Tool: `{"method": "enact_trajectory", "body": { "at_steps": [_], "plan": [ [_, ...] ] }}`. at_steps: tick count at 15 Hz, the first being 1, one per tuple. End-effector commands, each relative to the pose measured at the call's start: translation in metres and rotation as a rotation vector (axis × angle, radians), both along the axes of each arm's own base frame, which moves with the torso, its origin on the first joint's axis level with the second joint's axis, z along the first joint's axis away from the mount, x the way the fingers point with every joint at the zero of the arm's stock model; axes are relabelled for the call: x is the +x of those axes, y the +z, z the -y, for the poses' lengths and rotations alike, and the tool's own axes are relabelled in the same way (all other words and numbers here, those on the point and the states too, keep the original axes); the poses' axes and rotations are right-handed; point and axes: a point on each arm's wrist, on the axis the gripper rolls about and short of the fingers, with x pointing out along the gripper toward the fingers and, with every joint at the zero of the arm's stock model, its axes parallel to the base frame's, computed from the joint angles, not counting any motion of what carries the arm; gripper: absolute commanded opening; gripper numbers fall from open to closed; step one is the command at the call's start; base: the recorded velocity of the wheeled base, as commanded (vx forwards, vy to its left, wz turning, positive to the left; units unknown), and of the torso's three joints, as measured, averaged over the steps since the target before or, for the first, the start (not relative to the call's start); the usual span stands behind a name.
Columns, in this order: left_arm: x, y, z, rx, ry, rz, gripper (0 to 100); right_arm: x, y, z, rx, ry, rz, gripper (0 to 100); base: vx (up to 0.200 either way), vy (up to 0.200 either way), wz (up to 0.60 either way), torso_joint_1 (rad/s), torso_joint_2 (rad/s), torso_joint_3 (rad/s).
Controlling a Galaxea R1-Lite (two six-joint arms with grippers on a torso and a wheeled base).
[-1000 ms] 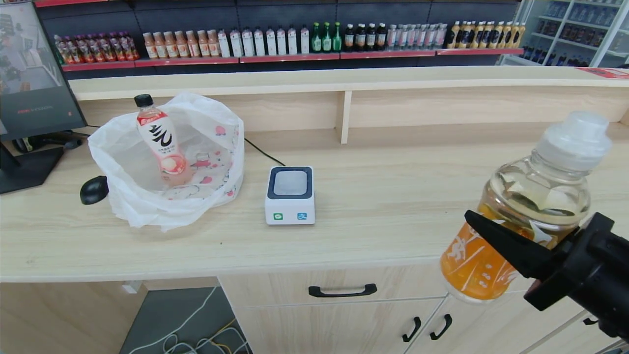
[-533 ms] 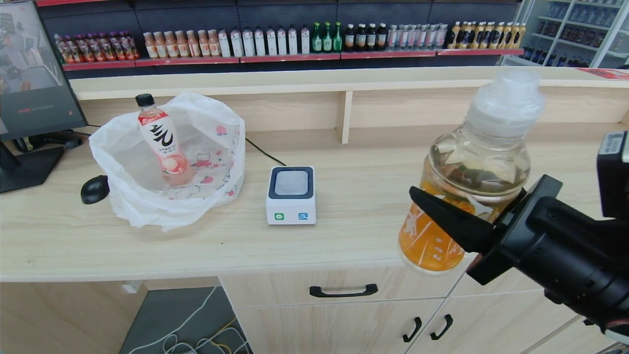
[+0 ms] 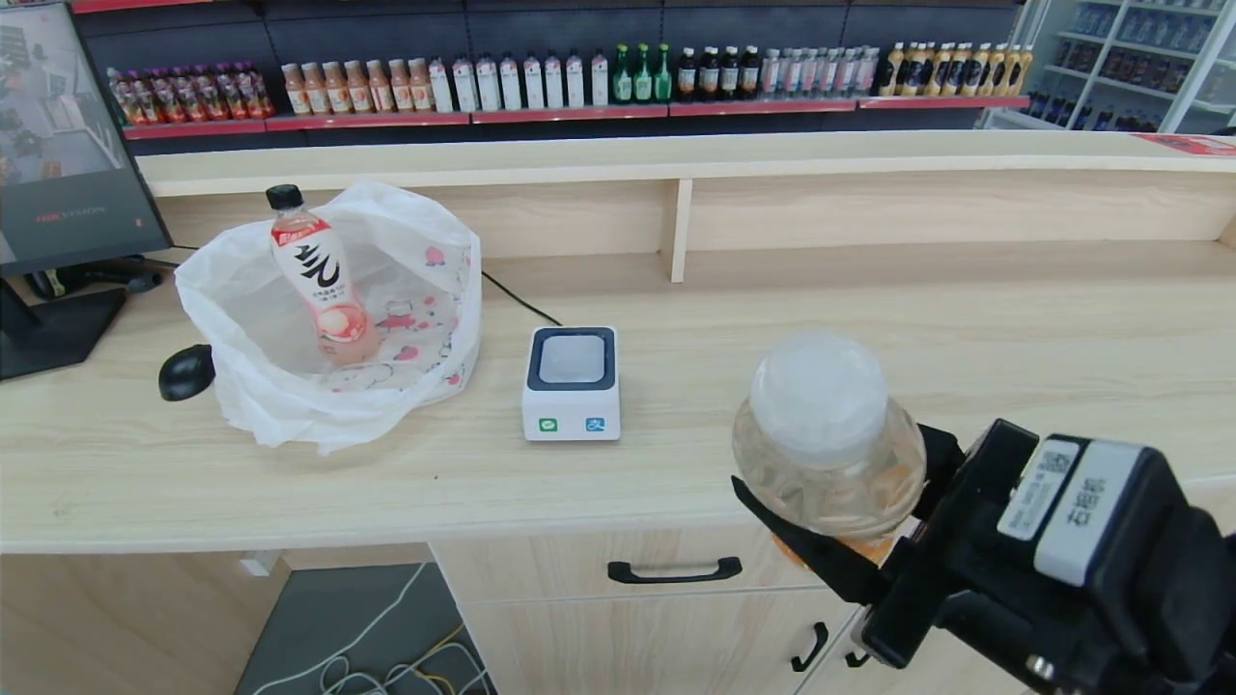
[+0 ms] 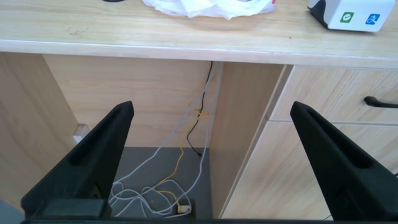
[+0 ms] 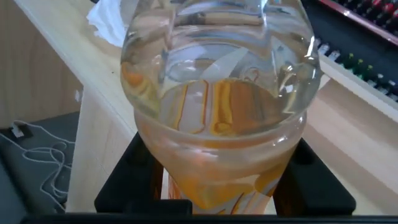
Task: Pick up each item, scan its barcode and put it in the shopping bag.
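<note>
A pale wood checkout counter (image 3: 772,319) runs across the head view, with a dark monitor (image 3: 58,145) at its ten o'clock end. The white shopping bag (image 3: 251,386) stands open on the counter at ten o'clock from the scanner (image 3: 572,383). The right gripper (image 3: 850,492) is clenched around an orange drink bottle (image 3: 826,434). It holds the bottle at four o'clock from the scanner, seen over the counter's near edge, with the pale cap tipped toward the head camera. In the right wrist view the bottle (image 5: 217,112) sits between the black jaws. The left gripper (image 4: 211,112) is held in front of the counter at about counter-top height with its jaws spread wide and nothing between them, facing the recess under the counter, where cables (image 4: 155,186) lie on the floor. The white scanner sits mid-counter, window up. A pink drink bottle (image 3: 317,280) leans inside the bag. A black mouse (image 3: 185,373) lies just beside the bag at its nine o'clock.
</note>
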Motion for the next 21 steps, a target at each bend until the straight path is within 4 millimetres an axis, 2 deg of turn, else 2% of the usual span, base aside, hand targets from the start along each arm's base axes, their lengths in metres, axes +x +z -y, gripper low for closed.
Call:
{"method": "enact_trajectory", "body": {
  "at_steps": [1,5,8,9,13,17,21],
  "plan": [
    [0.0,0.0,0.0,0.0,0.001,0.0,100,-0.003,-0.001,-0.011,-0.027,0.036,0.032,0,0.0,0.0,0.0,0.0,0.0,0.0],
    [0.0,0.0,0.0,0.0,0.001,0.0,100,-0.016,0.001,-0.007,-0.107,0.041,0.194,0,0.0,0.0,0.0,0.0,0.0,0.0],
    [0.0,0.0,0.0,0.0,-0.001,0.0,100,-0.036,-0.012,-0.006,-0.184,0.116,0.225,0,0.0,0.0,0.0,0.0,0.0,0.0],
    [0.0,0.0,0.0,0.0,-0.001,0.0,100,-0.039,-0.007,-0.009,-0.202,0.12,0.292,0,0.0,0.0,0.0,0.0,0.0,0.0],
    [0.0,0.0,0.0,0.0,-0.001,0.0,100,-0.041,-0.008,-0.011,-0.269,0.088,0.402,0,0.0,0.0,0.0,0.0,0.0,0.0],
    [0.0,0.0,0.0,0.0,-0.002,0.0,100,-0.055,-0.015,-0.029,-0.318,0.148,0.521,0,0.0,0.0,0.0,0.0,0.0,0.0],
    [0.0,0.0,0.0,0.0,0.001,0.0,100,-0.056,-0.011,-0.039,-0.28,0.13,0.6,0,0.0,0.0,0.0,0.0,0.0,0.0]
  ]
}}
